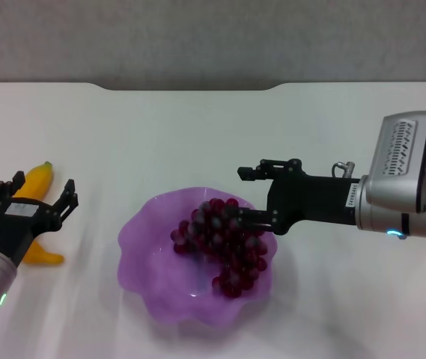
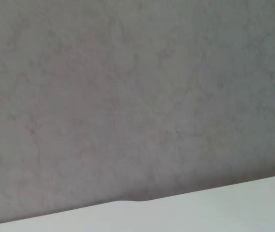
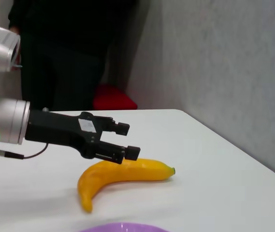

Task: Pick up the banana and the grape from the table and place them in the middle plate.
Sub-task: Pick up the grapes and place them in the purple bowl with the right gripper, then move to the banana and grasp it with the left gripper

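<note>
My open right gripper part-hides grape in middle plate; my open left gripper straddles the banana near the desk's left edge.

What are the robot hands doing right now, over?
Right gripper open over the grape, which lies in the middle plate. Left gripper open above the banana, not gripping it. Banana on the table. Nothing in the way.

The setting looks like a robotics lab or test room. A bare white worktop with a notched far edge butts against a plain grey wall along the top of the head view. In the right wrist view's upper left, a dark-clothed person stands beside something red.
</note>
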`<state>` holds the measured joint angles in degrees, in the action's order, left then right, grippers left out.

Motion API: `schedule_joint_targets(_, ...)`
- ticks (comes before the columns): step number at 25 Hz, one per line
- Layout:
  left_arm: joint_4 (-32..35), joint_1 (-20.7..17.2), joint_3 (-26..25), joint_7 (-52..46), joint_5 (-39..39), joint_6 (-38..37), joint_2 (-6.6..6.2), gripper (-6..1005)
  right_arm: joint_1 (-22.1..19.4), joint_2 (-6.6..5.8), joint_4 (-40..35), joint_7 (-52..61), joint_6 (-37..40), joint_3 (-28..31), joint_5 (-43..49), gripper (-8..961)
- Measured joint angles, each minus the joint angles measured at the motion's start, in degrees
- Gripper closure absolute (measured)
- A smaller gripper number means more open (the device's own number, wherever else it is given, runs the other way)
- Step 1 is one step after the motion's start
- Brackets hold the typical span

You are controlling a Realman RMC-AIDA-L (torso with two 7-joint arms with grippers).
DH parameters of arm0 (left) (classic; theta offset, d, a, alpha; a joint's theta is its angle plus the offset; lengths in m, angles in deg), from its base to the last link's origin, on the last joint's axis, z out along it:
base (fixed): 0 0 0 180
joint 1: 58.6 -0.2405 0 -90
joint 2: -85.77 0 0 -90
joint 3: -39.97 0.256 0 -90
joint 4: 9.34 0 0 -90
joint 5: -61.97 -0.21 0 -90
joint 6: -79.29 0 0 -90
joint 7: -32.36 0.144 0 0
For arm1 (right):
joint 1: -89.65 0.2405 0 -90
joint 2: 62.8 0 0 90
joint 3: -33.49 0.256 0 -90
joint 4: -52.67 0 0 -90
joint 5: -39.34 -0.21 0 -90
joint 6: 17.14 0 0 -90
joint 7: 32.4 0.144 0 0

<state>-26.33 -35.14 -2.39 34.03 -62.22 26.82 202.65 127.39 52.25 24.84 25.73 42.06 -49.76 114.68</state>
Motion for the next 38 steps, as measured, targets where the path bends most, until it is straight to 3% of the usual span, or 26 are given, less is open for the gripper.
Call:
schedule_joint_targets(9,0.3,-0.3,0.0,0.0,0.0,0.0,0.01,106,-0.5,-0.05,-5.8,2.4,0.4,0.6,-0.2,203)
schedule_joint_targets(13,0.4,-0.4,0.0,0.0,0.0,0.0,0.01,106,-3.7,-0.33,-12.7,4.1,0.3,2.5,-0.2,250)
schedule_joint_targets(16,0.4,-0.5,0.0,0.0,0.0,0.0,-0.04,107,-8.0,-0.17,-18.0,4.2,0.7,7.2,-0.7,297)
schedule_joint_targets(22,0.4,-0.5,-0.1,-0.3,0.2,0.0,-0.07,107,-16.3,-0.14,-22.7,0.9,1.5,12.8,-9.9,444)
schedule_joint_targets(26,0.4,-0.5,-0.6,-0.6,0.5,0.0,-0.03,108,-21.3,-0.10,-17.8,-7.7,7.4,17.9,-22.3,560)
schedule_joint_targets(31,0.1,-0.3,-0.8,-1.5,2.9,0.2,0.04,109,-23.4,0.01,3.0,-28.5,27.7,19.6,-45.8,768)
schedule_joint_targets(34,-0.3,0.1,-0.8,-1.6,5.0,1.6,0.07,109,-22.9,0.01,12.9,-36.6,34.5,19.6,-51.0,882)
schedule_joint_targets(36,-0.5,0.6,-0.8,-1.8,7.0,3.1,0.01,109,-22.9,-0.02,15.2,-38.2,34.4,19.3,-51.2,958)
schedule_joint_targets(38,-0.5,1.3,-0.8,-1.9,9.1,4.9,-0.07,109,-22.6,-0.04,16.9,-38.9,32.7,18.9,-50.5,955)
